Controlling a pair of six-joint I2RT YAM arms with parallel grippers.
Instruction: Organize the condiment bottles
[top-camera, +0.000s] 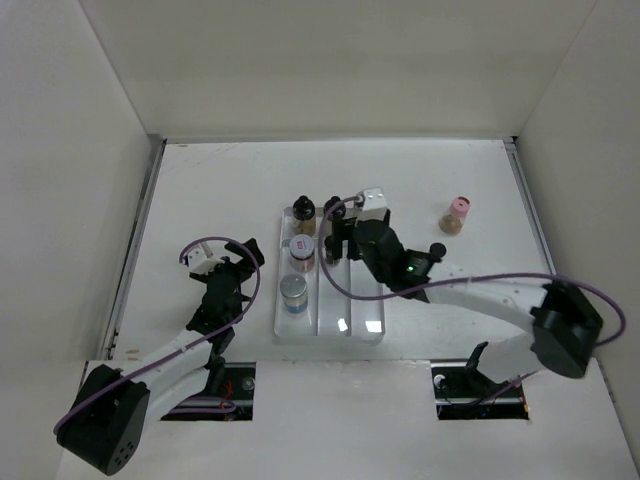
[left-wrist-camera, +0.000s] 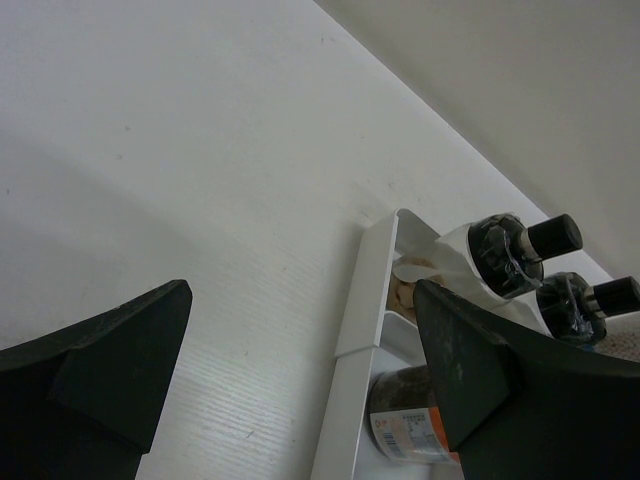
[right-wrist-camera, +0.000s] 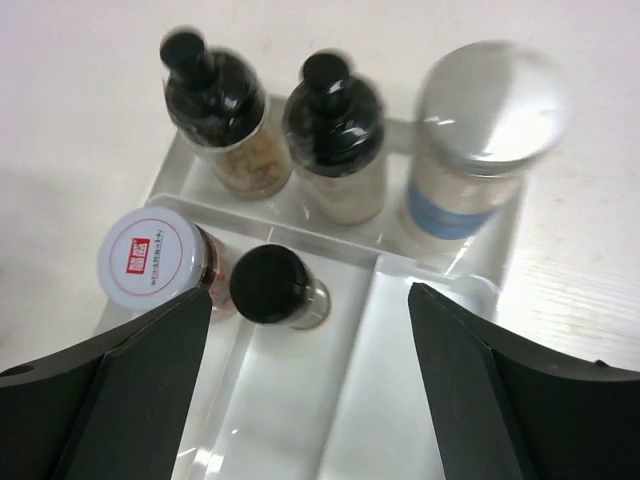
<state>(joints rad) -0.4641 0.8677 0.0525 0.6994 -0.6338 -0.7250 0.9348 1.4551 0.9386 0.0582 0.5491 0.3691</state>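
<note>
Five condiment bottles (right-wrist-camera: 335, 140) stand in the tray's (top-camera: 368, 325) left lanes; its near right lane lies open. A pink-capped jar (top-camera: 456, 215) stands at two o'clock. Right fingers (right-wrist-camera: 130, 390) hover spread above the tray, left fingers (left-wrist-camera: 90, 370) spread at nine o'clock.

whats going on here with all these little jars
Two robot arms are sorting condiment jars into a white divided tray. The right hand hangs open over the tray, above a small black-capped jar, gripping nothing. The left hand sits open beside the tray, empty. One pink-capped jar stands outside on the table.
</note>
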